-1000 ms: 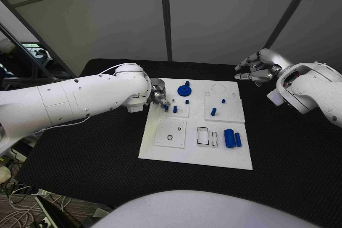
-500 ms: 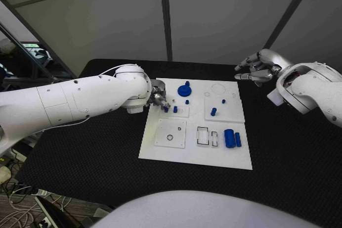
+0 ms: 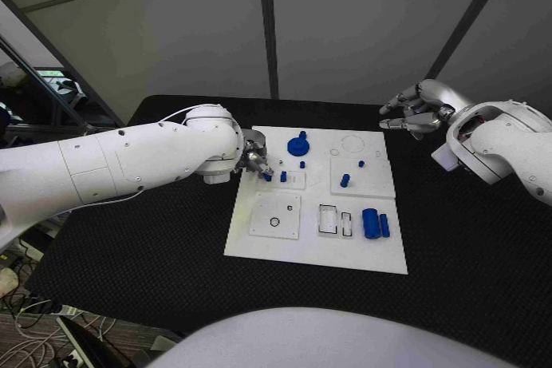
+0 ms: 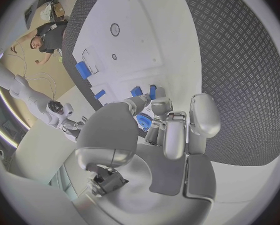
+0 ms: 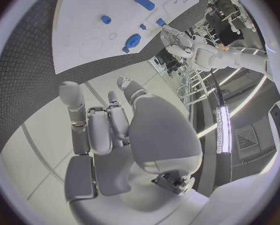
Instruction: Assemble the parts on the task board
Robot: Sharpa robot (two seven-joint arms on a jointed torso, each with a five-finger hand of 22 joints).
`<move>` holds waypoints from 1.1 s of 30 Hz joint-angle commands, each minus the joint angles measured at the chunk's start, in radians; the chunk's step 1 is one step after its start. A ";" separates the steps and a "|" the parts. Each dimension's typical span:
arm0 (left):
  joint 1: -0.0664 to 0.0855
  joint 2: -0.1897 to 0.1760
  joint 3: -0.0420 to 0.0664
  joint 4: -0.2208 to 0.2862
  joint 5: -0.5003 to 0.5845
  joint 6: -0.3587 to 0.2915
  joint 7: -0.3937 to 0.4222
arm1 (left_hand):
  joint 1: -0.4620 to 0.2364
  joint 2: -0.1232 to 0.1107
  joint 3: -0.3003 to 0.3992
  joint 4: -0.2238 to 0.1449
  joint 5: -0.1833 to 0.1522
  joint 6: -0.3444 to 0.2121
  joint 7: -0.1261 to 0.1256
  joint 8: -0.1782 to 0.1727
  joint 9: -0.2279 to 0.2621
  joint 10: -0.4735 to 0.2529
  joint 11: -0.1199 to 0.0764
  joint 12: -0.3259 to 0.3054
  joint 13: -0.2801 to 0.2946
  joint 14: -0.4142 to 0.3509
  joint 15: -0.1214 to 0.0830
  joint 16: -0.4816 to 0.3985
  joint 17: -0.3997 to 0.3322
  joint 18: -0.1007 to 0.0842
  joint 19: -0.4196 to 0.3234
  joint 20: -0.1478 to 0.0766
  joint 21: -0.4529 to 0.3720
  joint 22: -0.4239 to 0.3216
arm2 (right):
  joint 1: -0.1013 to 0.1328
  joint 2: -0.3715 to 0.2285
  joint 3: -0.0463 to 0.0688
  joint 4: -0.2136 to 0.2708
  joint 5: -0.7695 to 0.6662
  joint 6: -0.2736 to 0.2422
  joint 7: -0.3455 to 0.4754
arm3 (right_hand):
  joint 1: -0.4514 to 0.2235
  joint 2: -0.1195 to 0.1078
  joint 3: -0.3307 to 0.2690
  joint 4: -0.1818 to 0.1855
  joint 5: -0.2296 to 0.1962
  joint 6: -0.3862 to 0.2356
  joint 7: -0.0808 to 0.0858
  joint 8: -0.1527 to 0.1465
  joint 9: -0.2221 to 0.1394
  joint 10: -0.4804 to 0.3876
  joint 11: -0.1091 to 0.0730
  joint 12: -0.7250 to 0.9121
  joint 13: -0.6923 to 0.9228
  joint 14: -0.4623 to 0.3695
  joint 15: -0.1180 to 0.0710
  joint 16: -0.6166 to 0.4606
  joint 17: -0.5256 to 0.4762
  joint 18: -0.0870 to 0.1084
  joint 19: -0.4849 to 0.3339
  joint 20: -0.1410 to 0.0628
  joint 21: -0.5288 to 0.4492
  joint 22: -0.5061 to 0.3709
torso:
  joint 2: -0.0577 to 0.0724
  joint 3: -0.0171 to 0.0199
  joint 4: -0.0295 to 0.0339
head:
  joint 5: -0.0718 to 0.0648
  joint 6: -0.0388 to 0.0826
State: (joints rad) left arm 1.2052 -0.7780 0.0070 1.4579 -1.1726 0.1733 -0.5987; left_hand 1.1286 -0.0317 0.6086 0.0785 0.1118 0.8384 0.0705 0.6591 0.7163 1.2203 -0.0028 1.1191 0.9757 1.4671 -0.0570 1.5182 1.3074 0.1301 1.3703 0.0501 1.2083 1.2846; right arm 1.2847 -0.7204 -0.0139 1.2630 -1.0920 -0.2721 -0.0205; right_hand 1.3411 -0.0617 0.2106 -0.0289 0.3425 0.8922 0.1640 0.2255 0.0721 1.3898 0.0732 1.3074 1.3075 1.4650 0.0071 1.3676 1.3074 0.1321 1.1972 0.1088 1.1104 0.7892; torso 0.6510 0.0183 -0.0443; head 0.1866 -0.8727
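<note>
The left hand (image 3: pixel 253 160) sits at the task board (image 3: pixel 288 240), fingers curled near small blue parts (image 3: pixel 283 176), maybe pinching one. The right hand (image 3: pixel 412 111) hovers open, well apart.

Even, fairly bright light, soft shadows, crisp head view, wrist views bowed (fisheye) inside dark frames

Left hand (image 3: pixel 254 160) low, fingers curled (contents unclear); right hand (image 3: pixel 416 111) raised, fingers apart, empty.

left robot hand (image 3: pixel 253 159) grip partly in view
</note>
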 commanded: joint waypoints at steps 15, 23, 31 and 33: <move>-0.002 0.022 -0.002 -0.024 -0.006 0.039 -0.010 | -0.001 -0.010 0.120 -0.105 0.002 0.001 -0.005 0.005 0.003 0.013 -0.003 0.006 0.003 0.083 -0.005 0.006 0.212 -0.044 0.010 -0.001 0.009 0.004 | 0.002 0.001 0.001 0.002 -0.001 0.004 0.003 | -0.005 -0.004 0.006 -0.001 0.004 -0.005 0.000 0.004 -0.002 -0.010 0.001 -0.004 0.002 0.017 -0.008 -0.007 0.056 0.013 -0.003 -0.004 -0.007 -0.001 | 0.001 0.0008 -0.0018 | 0.000 0.000; -0.002 0.034 -0.002 -0.033 -0.006 0.059 -0.011 | -0.025 -0.034 0.146 -0.115 0.002 0.019 -0.013 0.009 0.005 0.040 -0.011 0.022 0.020 0.092 -0.011 0.024 0.232 -0.050 0.028 -0.005 0.036 0.029 | 0.002 0.001 0.001 0.003 -0.001 0.004 0.002 | -0.004 -0.004 0.007 -0.002 0.004 -0.005 0.000 0.004 -0.002 -0.011 0.001 -0.004 0.001 0.017 -0.008 -0.007 0.056 0.013 -0.003 -0.004 -0.007 -0.002 | 0.001 0.0012 -0.0010 | -0.002 0.000; -0.002 0.040 -0.002 -0.042 0.002 0.054 -0.010 | -0.099 -0.055 0.125 -0.089 -0.005 0.051 -0.028 0.016 0.008 0.065 -0.022 0.025 0.022 0.096 -0.020 0.034 0.242 -0.055 0.042 -0.013 0.054 0.048 | 0.002 0.001 0.001 0.003 -0.001 0.004 0.003 | -0.005 -0.004 0.007 -0.002 0.004 -0.005 0.000 0.005 -0.002 -0.010 0.001 -0.004 0.002 0.017 -0.008 -0.007 0.056 0.013 -0.003 -0.004 -0.007 -0.002 | 0.001 0.0006 -0.0008 | -0.006 0.000; -0.002 0.040 -0.002 -0.044 0.005 0.046 -0.009 | -0.127 -0.058 0.094 -0.069 -0.006 0.058 -0.031 0.014 0.007 0.067 -0.024 0.025 0.022 0.096 -0.022 0.034 0.242 -0.056 0.044 -0.015 0.056 0.050 | 0.002 0.000 0.001 0.003 -0.001 0.003 0.003 | -0.005 -0.004 0.007 -0.002 0.004 -0.005 0.000 0.005 -0.002 -0.010 0.001 -0.004 0.002 0.017 -0.008 -0.007 0.056 0.013 -0.003 -0.004 -0.007 -0.002 | 0.001 0.0006 -0.0009 | -0.006 0.000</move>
State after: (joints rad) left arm 1.2056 -0.7401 0.0071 1.4125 -1.1768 0.2046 -0.6074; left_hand 1.0089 -0.0887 0.7018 0.0175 0.1098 0.8890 0.0378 0.6740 0.7235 1.2808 -0.0284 1.1406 0.9983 1.4669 -0.0720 1.5452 1.3074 0.1296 1.4081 0.0377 1.2589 1.3080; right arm 1.2847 -0.7199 -0.0139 1.2646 -1.0920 -0.2716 -0.0207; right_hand 1.3411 -0.0617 0.2106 -0.0289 0.3425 0.8922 0.1640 0.2255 0.0721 1.3862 0.0769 1.3074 1.3075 1.4650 0.0071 1.3639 1.3073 0.1322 1.1972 0.1089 1.1065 0.7884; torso 0.6519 0.0195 -0.0458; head 0.1812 -0.8727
